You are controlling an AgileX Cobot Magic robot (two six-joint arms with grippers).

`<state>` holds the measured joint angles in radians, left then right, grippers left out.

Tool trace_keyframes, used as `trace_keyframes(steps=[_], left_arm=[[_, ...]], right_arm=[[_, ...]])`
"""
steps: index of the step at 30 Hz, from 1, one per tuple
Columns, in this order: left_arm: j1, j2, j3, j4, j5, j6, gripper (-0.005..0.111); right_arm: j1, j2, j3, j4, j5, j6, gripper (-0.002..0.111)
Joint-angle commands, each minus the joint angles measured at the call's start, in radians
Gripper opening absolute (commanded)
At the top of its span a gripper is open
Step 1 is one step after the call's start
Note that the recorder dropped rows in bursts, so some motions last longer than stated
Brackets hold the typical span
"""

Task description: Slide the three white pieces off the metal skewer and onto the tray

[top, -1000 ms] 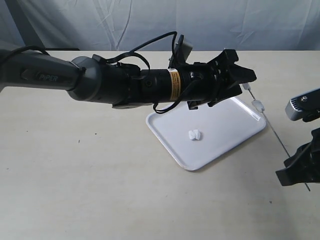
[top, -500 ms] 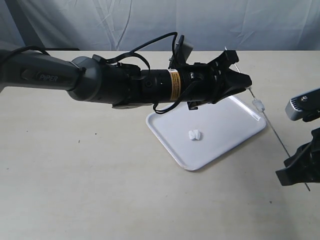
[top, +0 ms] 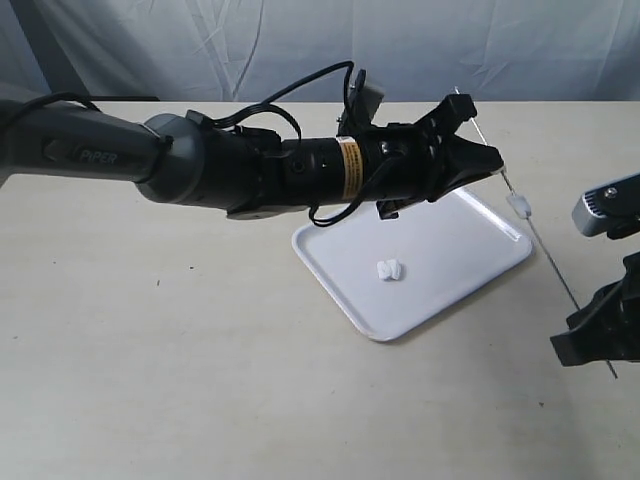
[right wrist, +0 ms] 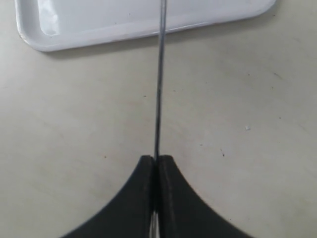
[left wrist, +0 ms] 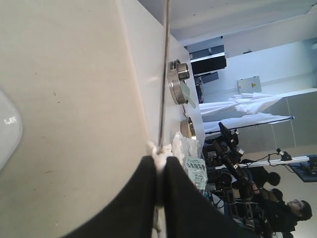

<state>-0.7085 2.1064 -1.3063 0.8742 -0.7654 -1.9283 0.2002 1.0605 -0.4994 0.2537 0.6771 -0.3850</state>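
Observation:
The metal skewer (top: pixel 550 262) slants over the right edge of the white tray (top: pixel 450 250). My right gripper (top: pixel 592 325) is shut on its lower end, and the rod runs straight out of the jaws (right wrist: pixel 156 158) toward the tray (right wrist: pixel 99 20). My left gripper (top: pixel 492 162) reaches across from the left and is shut on the skewer near its upper end. A white piece (left wrist: pixel 159 154) is squeezed between its fingertips (left wrist: pixel 159 159). Another white piece (top: pixel 518 207) sits on the skewer just below that grip. A white lump (top: pixel 389 269) lies on the tray.
The left arm's black forearm (top: pixel 330 170) and cable hang over the tray's back left. A grey camera housing (top: pixel 605 212) sticks out above the right gripper. Past the table's edge stand metal cups (left wrist: pixel 176 87) and a plastic bag (left wrist: pixel 190 161).
The left gripper's jaws have closed from half open onto the skewer and the upper white piece. The right gripper and the lump on the tray have not moved.

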Motion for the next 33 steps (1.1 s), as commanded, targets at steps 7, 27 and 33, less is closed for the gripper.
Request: trace_keyframes(steps=[7, 27, 33], left_arm=[[0.028, -0.011, -0.049, -0.074, 0.042, 0.056, 0.000], [0.136, -0.011, -0.069, -0.069, 0.080, 0.081, 0.000], [0.193, -0.011, -0.069, 0.036, 0.046, 0.051, 0.000]], right_arm=[[-0.001, 0.003, 0.060, 0.070, 0.076, -0.065, -0.001], [-0.001, 0.003, 0.060, 0.072, 0.076, -0.067, -0.001], [-0.001, 0.003, 0.060, 0.068, 0.074, -0.067, -0.001]])
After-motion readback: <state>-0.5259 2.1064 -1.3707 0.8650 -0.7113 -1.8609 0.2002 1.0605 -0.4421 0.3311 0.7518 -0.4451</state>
